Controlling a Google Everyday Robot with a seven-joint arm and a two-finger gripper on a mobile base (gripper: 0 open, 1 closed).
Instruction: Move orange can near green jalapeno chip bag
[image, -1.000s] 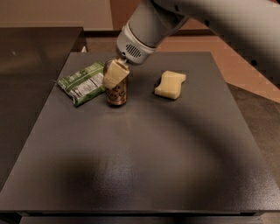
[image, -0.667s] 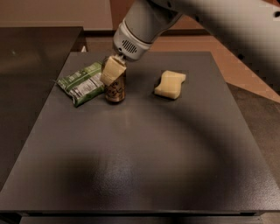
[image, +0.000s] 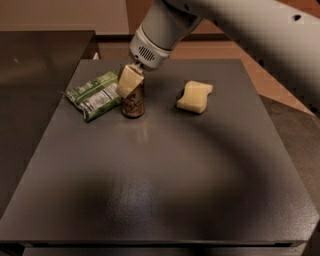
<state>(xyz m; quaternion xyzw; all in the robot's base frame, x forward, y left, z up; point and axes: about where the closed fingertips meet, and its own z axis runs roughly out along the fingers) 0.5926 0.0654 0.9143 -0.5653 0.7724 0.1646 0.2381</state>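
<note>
Standing upright under my jaws (hold: cannot tell), the orange can (image: 134, 103) sits beside the green jalapeno chip bag (image: 94, 95).

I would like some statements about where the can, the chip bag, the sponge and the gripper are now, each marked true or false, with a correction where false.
1. The orange can is upright on the table. True.
2. The green jalapeno chip bag lies to the right of the can in the camera view. False: it lies to the left of the can, close beside it.
3. The gripper is at the top of the can. True.
4. The pale yellow sponge touches the can. False: it lies apart from the can, to its right in the view.
</note>
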